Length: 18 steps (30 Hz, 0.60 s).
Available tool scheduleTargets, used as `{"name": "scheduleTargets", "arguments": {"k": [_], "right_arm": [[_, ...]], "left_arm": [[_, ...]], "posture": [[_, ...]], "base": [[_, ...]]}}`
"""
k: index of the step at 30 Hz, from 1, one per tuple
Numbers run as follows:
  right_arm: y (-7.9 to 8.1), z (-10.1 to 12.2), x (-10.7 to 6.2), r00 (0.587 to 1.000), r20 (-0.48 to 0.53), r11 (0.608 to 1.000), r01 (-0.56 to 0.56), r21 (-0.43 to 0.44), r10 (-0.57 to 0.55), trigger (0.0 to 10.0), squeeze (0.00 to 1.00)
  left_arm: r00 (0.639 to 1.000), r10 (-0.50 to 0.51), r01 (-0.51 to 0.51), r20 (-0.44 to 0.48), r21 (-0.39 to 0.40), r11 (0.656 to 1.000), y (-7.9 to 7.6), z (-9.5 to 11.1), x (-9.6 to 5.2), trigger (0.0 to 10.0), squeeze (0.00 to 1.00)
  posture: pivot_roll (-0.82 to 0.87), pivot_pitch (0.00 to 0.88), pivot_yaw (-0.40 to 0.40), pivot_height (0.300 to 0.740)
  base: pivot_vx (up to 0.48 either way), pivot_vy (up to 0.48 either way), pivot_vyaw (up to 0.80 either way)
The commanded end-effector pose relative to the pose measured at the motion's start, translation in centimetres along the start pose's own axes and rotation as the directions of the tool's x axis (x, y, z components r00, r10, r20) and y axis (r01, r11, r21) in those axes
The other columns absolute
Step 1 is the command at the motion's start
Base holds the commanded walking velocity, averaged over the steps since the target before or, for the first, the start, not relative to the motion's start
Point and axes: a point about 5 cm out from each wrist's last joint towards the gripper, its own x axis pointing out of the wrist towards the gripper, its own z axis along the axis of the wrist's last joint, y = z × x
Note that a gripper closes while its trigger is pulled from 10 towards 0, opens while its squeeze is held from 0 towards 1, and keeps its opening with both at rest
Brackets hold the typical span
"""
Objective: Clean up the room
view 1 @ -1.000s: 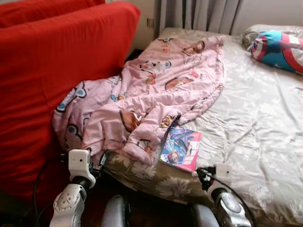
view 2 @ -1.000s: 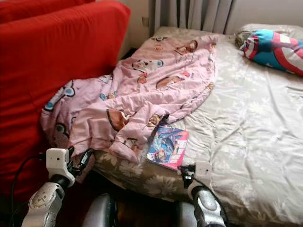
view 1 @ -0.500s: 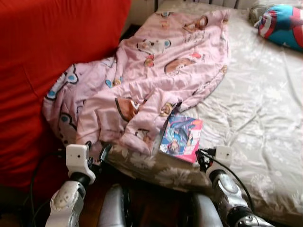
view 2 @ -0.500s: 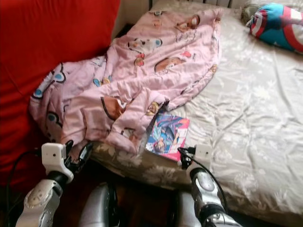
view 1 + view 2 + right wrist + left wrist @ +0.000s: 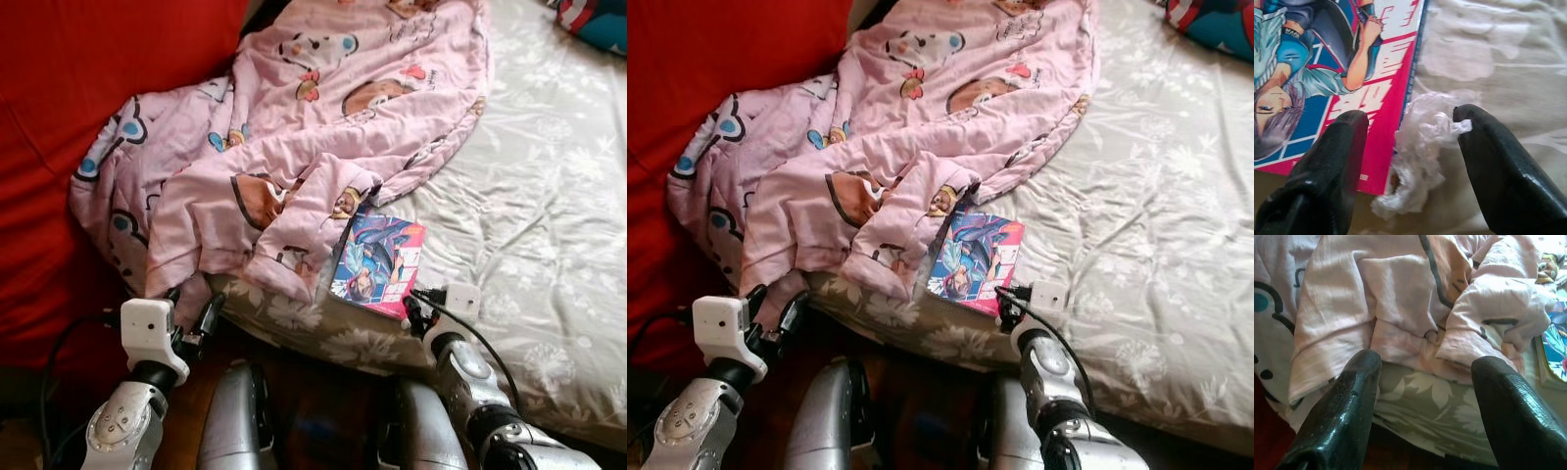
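1. Head views: pink blanket (image 5: 294,147) bunched on the bed (image 5: 549,215) against the red sofa (image 5: 59,117); comic book (image 5: 377,264) near the bed edge, partly tucked under a blanket fold. Left gripper (image 5: 191,318) sits raised at the bed edge by the blanket, right gripper (image 5: 1009,305) just beside the book.
2. Left wrist: fingers (image 5: 1342,416) spread wide, holding nothing, blanket ahead.
3. Right wrist: fingers (image 5: 1498,171) wide apart, empty, around a crumpled white wad (image 5: 1420,147), possibly plastic wrap, touching the book's corner.
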Motion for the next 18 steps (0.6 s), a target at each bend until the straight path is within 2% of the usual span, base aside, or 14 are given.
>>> {"name": "scheduleTargets", "arguments": {"k": [1, 18], "right_arm": [[-0.18, -1.14, -0.30, 0.999, -0.046, 0.999, 0.014, 0.029, -0.013, 0.0, 0.00], [-0.06, -0.91, -0.18, 0.999, -0.037, 0.998, 0.024, 0.051, -0.022, 0.0, 0.00]], "left_arm": [[0.999, -0.003, 0.003, -0.032, 0.001, 1.000, -0.11, -0.17, -0.50, 10.0, 0.00], [0.998, 0.000, 0.000, -0.056, 0.011, 1.000, 0.03, -0.14, -0.48, 10.0, 0.00]], "posture": [[0.14, 0.353, -0.005, 0.604], [0.15, 0.336, -0.001, 0.604]], "base": [[0.000, 0.000, 0.00], [0.000, 0.000, 0.00]]}}
